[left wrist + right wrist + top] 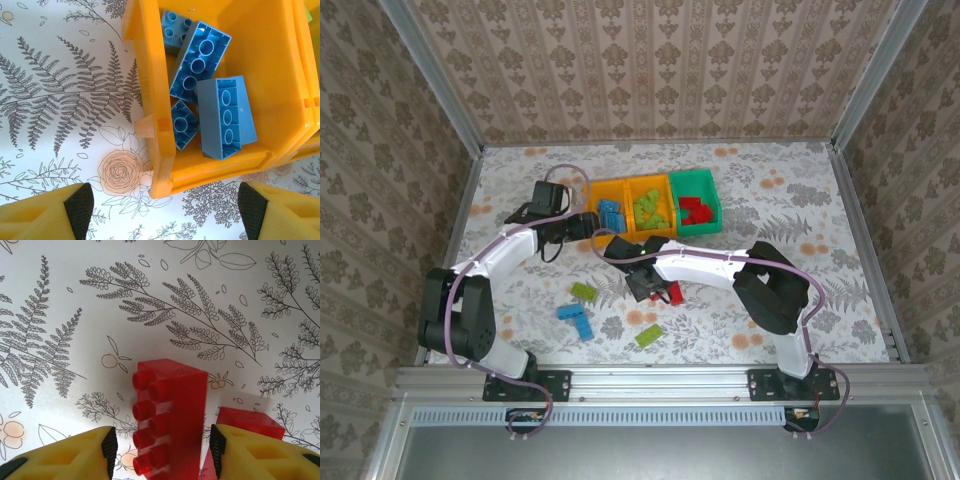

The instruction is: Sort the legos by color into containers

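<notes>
The right gripper (pixel 163 450) is standing partly open astride a red brick (pixel 170 415) lying on the table (pixel 75 315), near the orange-yellow bin (pixel 155 100). The left gripper (pixel 165 207) is hovering wide open over that bin's rim, beside its blue bricks (pixel 200 65).

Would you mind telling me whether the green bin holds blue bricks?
No, the green bin holds red bricks, while the blue bricks lie in the leftmost orange bin.
</notes>
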You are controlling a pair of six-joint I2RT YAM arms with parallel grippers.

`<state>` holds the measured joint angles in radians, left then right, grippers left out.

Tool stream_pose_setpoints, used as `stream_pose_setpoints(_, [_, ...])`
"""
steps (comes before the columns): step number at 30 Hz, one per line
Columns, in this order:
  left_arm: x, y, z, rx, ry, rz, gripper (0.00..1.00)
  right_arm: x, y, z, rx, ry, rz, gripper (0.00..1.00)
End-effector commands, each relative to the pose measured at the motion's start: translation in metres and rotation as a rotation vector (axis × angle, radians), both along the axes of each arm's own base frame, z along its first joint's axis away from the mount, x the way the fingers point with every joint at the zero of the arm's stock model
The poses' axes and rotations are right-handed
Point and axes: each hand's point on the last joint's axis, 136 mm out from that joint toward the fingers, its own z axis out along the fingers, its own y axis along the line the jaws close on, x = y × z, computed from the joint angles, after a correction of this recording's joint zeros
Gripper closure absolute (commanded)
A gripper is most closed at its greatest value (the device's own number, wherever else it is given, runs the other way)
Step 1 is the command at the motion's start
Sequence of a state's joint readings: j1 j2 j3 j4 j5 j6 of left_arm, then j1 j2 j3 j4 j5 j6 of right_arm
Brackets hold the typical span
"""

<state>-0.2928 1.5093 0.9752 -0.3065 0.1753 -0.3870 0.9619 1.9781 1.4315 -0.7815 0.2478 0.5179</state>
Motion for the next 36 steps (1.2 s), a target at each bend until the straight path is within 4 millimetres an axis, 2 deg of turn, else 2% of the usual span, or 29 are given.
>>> stream_pose_setpoints(1, [-0.004,0.007,0.002,0.006,-0.004,0.014,0.21,0.005,0.0,0.007,0.016,-0.019,0.003,0.42])
stream_pose_setpoints(6, [-0.006,0.007,0.001,0.004,0.0,0.017,0.21,0.0,0.001,-0.007,0.007,0.031,0.008,0.41])
stream_pose_setpoints(11, [-0.007,0.008,0.0,0.007,0.0,0.019,0.2,-0.002,0.007,-0.012,0.026,0.052,0.014,0.42])
stream_pose_setpoints(17, [-0.008,0.009,-0.001,0.007,0.002,0.022,0.2,-0.007,0.008,-0.029,0.002,0.103,0.034,0.53])
stream_pose_setpoints(20, [-0.008,0.01,0.0,0.01,0.0,0.022,0.2,-0.007,0.009,-0.03,0.003,0.105,0.03,0.61])
stream_pose_setpoints(23, [-0.009,0.011,0.0,0.014,0.0,0.024,0.2,-0.002,0.011,-0.015,0.044,0.064,0.014,0.71])
stream_pose_setpoints(26, [-0.011,0.012,-0.002,0.015,0.004,0.027,0.2,0.008,0.014,0.009,0.132,0.017,-0.01,0.73])
stream_pose_setpoints(29, [-0.012,0.013,-0.002,0.015,0.003,0.03,0.2,0.02,0.013,0.034,0.291,-0.015,-0.063,0.74])
stream_pose_setpoints(31, [-0.014,0.015,-0.001,0.019,0.0,0.034,0.2,0.036,0.005,0.048,0.429,-0.035,-0.138,0.75])
stream_pose_setpoints(36, [-0.019,0.019,0.001,0.032,-0.009,0.042,0.2,0.084,-0.034,0.072,0.724,-0.055,-0.338,0.77])
